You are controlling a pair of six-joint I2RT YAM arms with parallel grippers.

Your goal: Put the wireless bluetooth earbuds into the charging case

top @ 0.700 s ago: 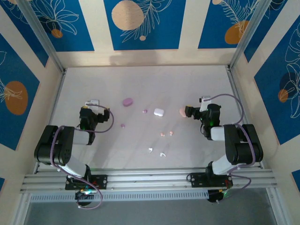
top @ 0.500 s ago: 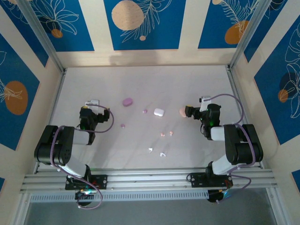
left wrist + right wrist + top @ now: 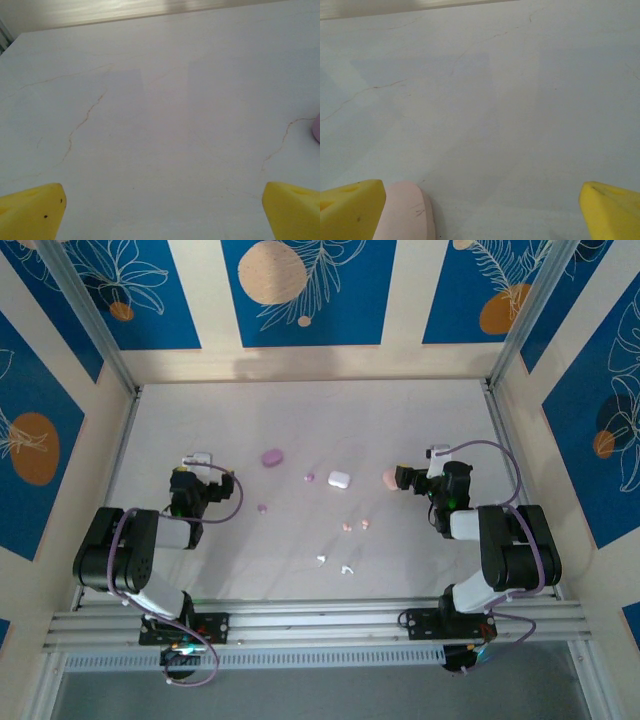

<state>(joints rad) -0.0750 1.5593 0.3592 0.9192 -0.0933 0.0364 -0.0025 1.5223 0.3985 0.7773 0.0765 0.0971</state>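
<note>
Closest to the near edge of the table (image 3: 420, 420), about midway along it: two white stemmed earbuds (image 3: 346, 568), their lie too small to read. Just beyond: two pink earbuds (image 3: 346, 527), left of and nearer than the right gripper (image 3: 480, 210), the closer arm. Farther: two lilac earbuds (image 3: 262, 508), toward the left gripper (image 3: 160, 215). Farthest, three cases: lilac case (image 3: 272, 457), white case (image 3: 339, 479), pink case (image 3: 407, 212) just beside the right gripper's left fingertip. On both grippers, jaws wide apart, nothing held.

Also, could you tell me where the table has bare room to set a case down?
The far stretch of the table, beyond the lilac case, is bare. The middle is crowded: white case, pink case and scattered buds.
</note>
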